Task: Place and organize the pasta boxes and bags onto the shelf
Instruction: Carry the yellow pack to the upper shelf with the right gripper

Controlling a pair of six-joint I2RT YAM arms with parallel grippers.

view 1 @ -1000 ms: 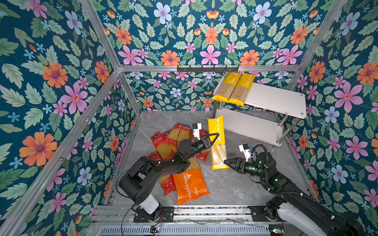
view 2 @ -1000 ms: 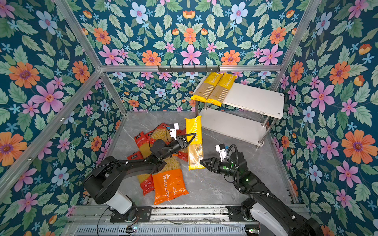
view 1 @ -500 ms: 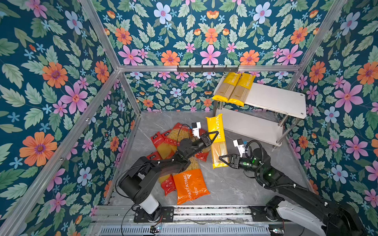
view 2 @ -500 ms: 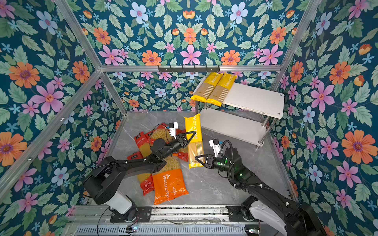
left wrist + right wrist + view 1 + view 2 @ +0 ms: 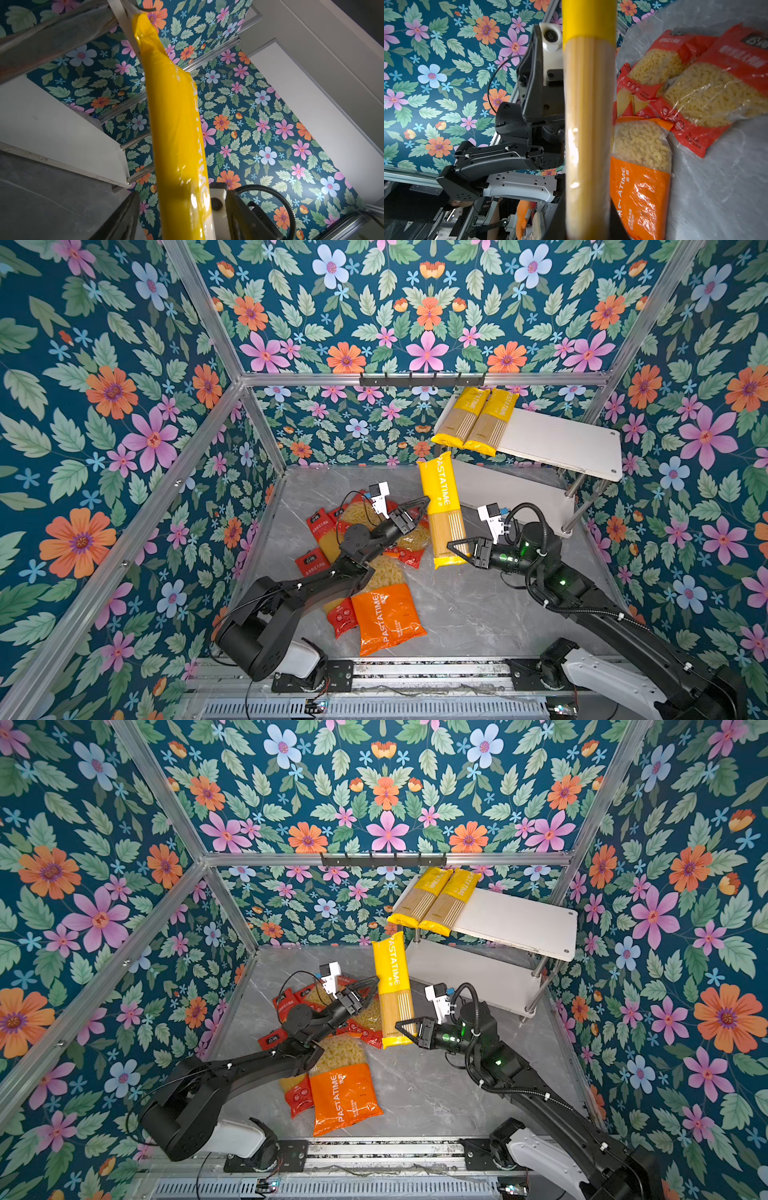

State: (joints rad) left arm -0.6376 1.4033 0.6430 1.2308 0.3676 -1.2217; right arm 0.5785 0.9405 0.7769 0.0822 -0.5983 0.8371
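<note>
Grey marbled surface (image 5: 465, 614) carries everything. Shelf (image 5: 561, 439) is at back right, two tiers. Two yellow packs (image 5: 473, 418) lie side by side on the left end of its top board, near ends overhanging the edge. The rest of that board and the lower board are bare, so there is room for more.

Red pile (image 5: 320, 526) sits left of centre on the surface, spaghetti and macaroni overlapping, unsorted. Orange bag (image 5: 386, 618) lies nearest the front, touching a small red bag (image 5: 343, 614).

Third yellow pack (image 5: 440, 506) is held nearly level between the hands, just in front of the shelf's left end. It is clear of the surface.

Right hand (image 5: 456, 549) is clamped across the pack's lower, clear-window end; the right wrist view shows the spaghetti pinched between both fingers. End grip, long pack, so it will probably sway.

Left hand (image 5: 420, 511) is at the pack's middle, jaws spread with a gap on each side in the left wrist view, gripping nothing.

Reads as a handover: the shelf is on the right hand's side, so that hand takes the pack. Likely goal is a spot beside the other two.
</note>
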